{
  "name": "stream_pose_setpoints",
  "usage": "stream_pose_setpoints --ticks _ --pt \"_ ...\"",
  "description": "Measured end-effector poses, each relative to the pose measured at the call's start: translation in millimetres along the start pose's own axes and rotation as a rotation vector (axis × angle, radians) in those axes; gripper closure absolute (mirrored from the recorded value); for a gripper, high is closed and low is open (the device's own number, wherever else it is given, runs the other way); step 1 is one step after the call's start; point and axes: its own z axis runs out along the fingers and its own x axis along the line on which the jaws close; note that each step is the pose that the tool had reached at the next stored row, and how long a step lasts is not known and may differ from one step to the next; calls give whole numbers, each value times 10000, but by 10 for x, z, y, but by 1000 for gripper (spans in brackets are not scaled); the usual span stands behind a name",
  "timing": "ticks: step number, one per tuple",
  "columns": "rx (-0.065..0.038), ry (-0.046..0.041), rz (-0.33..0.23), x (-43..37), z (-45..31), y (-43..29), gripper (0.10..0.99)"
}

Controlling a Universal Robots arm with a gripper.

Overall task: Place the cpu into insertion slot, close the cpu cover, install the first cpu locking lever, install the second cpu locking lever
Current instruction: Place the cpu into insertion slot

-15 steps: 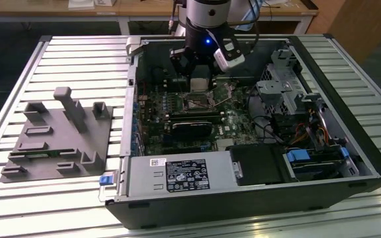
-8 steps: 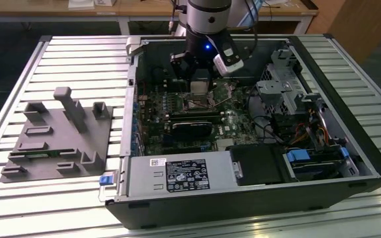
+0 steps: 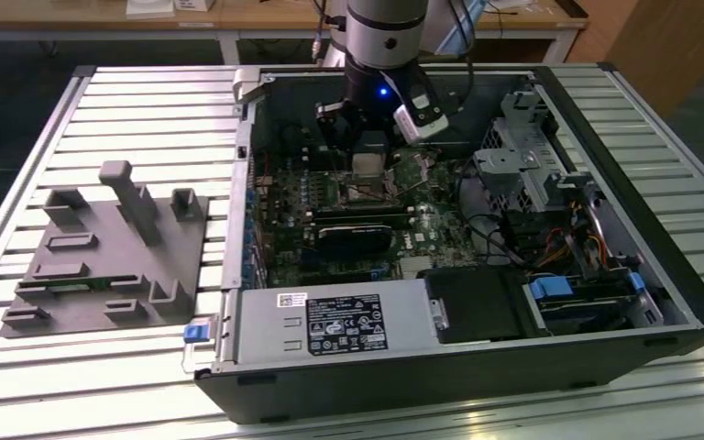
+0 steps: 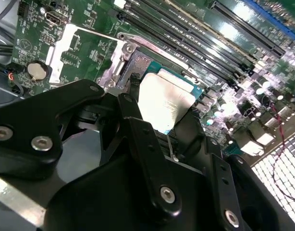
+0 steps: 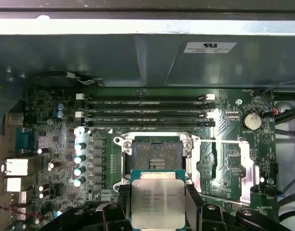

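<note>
The cpu, a small flat square chip with a pale silver-grey metal top (image 5: 157, 204), sits between the two black fingers of my tool (image 5: 158, 208). The fingers are closed in only as far as the chip is wide, and each one presses against an opposite edge of it. I see one finger (image 5: 122, 204) on one side of the chip and the other finger (image 5: 193, 207) on the other side. The printed face of the chip is turned toward the camera in the first wrist view.

The insertion slot, a square socket with a dark centre and a pale metal rim (image 5: 154, 155), lies on the green motherboard (image 5: 56, 159). The centre of the slot is bare, and the chip hangs just beside it, overlapping its near rim, not seated.

The cpu cover, a thin silvery metal frame with an open middle (image 5: 251, 180), is folded back and lies flat beside the slot. The second wrist view shows it too (image 4: 61, 50).

In the exterior view the tool (image 3: 368, 167) reaches down into the open black computer case (image 3: 450, 367). This case lies on the slatted metal desk (image 3: 144, 119).
</note>
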Motion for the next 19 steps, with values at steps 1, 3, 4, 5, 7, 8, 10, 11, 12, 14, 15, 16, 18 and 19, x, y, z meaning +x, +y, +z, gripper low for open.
stream_pose_setpoints --ticks 1,3,4,5,7,8,10,11,12,14,15,16,18,19 --pt "0 0 0 -1 12 7 545" --pt "-1 0 -1 -4 33 20 545" --pt "2 1 0 -4 40 25 545" --pt "1 0 0 -4 43 27 545" --pt "4 1 -1 -4 43 27 545" --pt "4 1 -1 -4 43 27 545" --pt "5 -4 54 -4 44 27 545" --pt "8 -15 213 -3 45 27 545" --pt "8 -29 397 -4 47 27 545" --pt "6 -58 754 -4 51 27 545" --pt "8 -71 934 -4 53 27 545" --pt "9 -85 1123 -4 55 27 545" --pt "10 -113 1482 -4 59 26 545" --pt "11 -126 1662 -4 61 26 545"
